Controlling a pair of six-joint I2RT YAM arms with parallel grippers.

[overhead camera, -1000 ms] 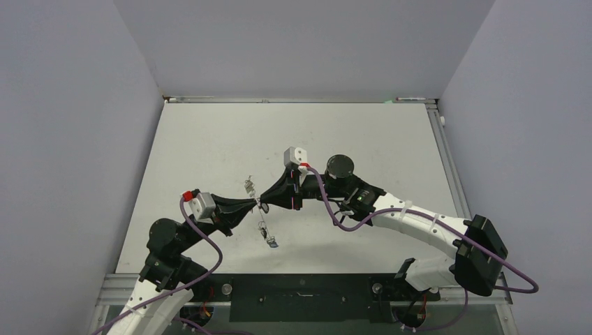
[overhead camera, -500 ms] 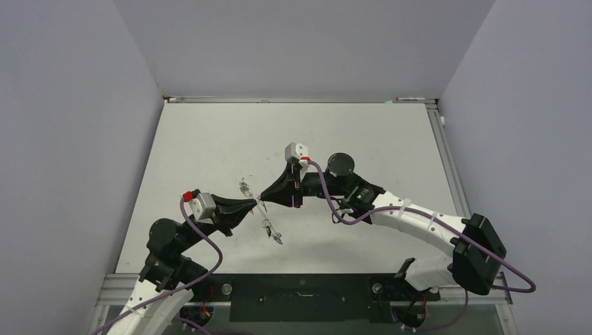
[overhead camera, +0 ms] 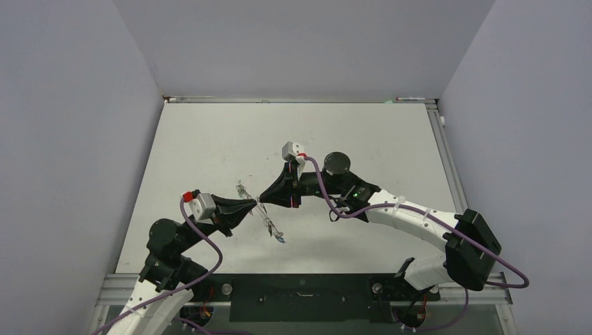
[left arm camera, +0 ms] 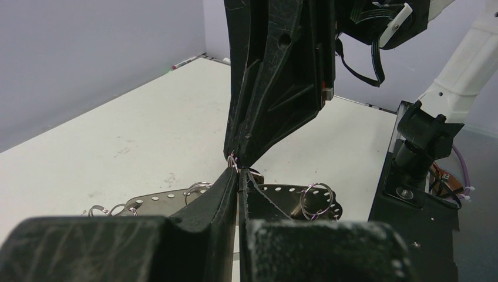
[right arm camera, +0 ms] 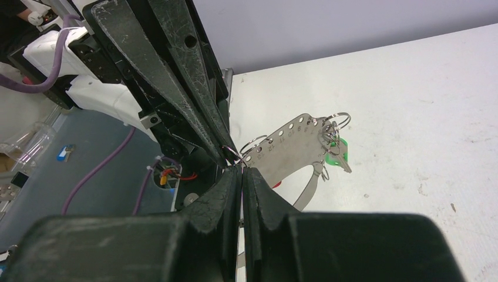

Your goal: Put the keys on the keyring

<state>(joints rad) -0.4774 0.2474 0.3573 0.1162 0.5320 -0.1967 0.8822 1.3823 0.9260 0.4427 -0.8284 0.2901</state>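
Where the two arms meet tip to tip over the white table (overhead camera: 209, 139), the left hand (left arm camera: 238, 179) and the right hand (right arm camera: 241, 171) each have their fingers pressed together, pinching a small wire split ring (right arm camera: 232, 154) between them. Just below hangs the flat silver perforated keyring plate (right arm camera: 288, 150), more rings along its edge, a green plastic tag (right arm camera: 339, 154) and small silver key (right arm camera: 342, 165) at its far end.

Surface: the table (overhead camera: 209, 139), pale off-white, matte, flat.
Condition: small dark specks and scuffs (right arm camera: 421, 189) scattered across the top.
Far edge: a metal rail (overhead camera: 293, 100) runs its full width.
Right edge: a second rail (overhead camera: 447, 160) runs alongside.
Near edge: a black plate (overhead camera: 300, 287) on a metal frame.
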